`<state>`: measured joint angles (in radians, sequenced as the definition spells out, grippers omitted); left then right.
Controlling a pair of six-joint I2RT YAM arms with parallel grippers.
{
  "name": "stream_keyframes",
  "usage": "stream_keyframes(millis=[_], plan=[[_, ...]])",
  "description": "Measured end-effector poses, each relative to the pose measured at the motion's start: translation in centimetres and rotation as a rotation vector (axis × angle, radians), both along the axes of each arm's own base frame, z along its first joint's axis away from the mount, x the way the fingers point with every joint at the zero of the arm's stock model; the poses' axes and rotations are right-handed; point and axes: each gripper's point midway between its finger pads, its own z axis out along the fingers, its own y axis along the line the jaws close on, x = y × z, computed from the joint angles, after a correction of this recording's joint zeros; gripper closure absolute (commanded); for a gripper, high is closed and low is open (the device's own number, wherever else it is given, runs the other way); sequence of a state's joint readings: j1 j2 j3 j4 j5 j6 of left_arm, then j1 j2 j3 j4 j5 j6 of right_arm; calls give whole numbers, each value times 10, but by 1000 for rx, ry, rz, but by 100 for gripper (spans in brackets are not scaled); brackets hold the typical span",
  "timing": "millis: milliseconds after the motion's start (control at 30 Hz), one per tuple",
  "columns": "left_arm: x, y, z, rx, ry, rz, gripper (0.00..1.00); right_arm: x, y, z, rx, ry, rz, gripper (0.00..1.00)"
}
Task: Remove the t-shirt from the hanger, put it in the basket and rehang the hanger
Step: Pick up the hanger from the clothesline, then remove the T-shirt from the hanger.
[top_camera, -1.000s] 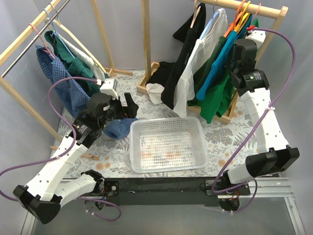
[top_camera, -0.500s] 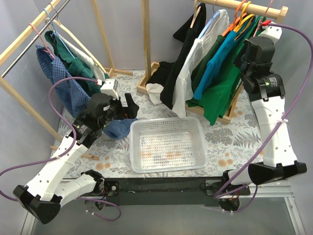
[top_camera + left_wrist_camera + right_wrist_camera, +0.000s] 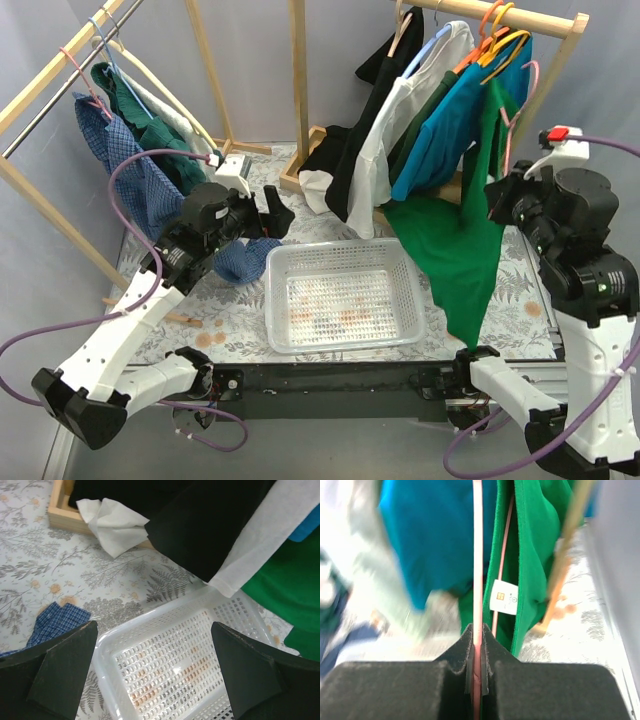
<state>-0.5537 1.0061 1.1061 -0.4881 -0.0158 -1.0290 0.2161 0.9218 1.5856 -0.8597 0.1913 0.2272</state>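
Pinched a thin pink hanger [image 3: 478, 555] in the tight-closed right gripper [image 3: 478, 652], hung the green t-shirt [image 3: 455, 250] from it, perhaps already off the rack [image 3: 560, 18], hem just right of the white basket [image 3: 340, 247], spread the left gripper [image 3: 155, 675] wide above that basket, empty.

The basket [image 3: 340, 248] is white perforated plastic, smooth with a slight sheen. Right of it hangs the green t-shirt [image 3: 452, 250], matt knit cloth, on a thin, smooth pink hanger [image 3: 478, 555]. Behind the basket the rack [image 3: 298, 90] is bare pale wood. Under it lies a matt floral-printed table cover [image 3: 240, 312], and left of it blue checked woven cloth [image 3: 240, 262].
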Motion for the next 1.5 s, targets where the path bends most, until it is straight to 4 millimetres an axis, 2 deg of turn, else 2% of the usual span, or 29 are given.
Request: stream_keyframes(millis=[133, 233, 400, 567, 767, 867, 967, 1067, 1167, 1200, 1333, 1500], plan=[[-1, -13, 4, -15, -10, -71, 2, -32, 29, -18, -19, 50, 227, 99], [-6, -21, 10, -27, -20, -129, 2, -52, 48, -22, -24, 58, 379, 99], [-13, -30, 42, -59, -88, -209, 2, -87, 83, -17, 15, 31, 648, 99], [-19, -28, 87, -87, -200, -229, 2, -113, 113, 3, 65, 4, 887, 99], [-28, -12, 145, -106, -347, -190, 2, -140, 136, 53, 90, -121, 1127, 99], [-35, -1, 174, -113, -428, -165, 2, -147, 140, 68, 89, -181, 1182, 99], [-48, 9, 196, -114, -504, -159, 2, -148, 143, 67, 93, -190, 1212, 99], [-63, 19, 207, -101, -565, -169, 2, -139, 147, 49, 112, -143, 1233, 99], [-78, 22, 213, -87, -616, -208, 2, -128, 151, 21, 140, -57, 1245, 99], [-84, 21, 214, -83, -634, -234, 2, -124, 153, 11, 153, -22, 1250, 99], [-101, 4, 213, -70, -668, -386, 2, -112, 158, -8, 170, 45, 1268, 99], [-98, -33, 192, -59, -615, -590, 2, -112, 164, -14, 162, 58, 1308, 99]])
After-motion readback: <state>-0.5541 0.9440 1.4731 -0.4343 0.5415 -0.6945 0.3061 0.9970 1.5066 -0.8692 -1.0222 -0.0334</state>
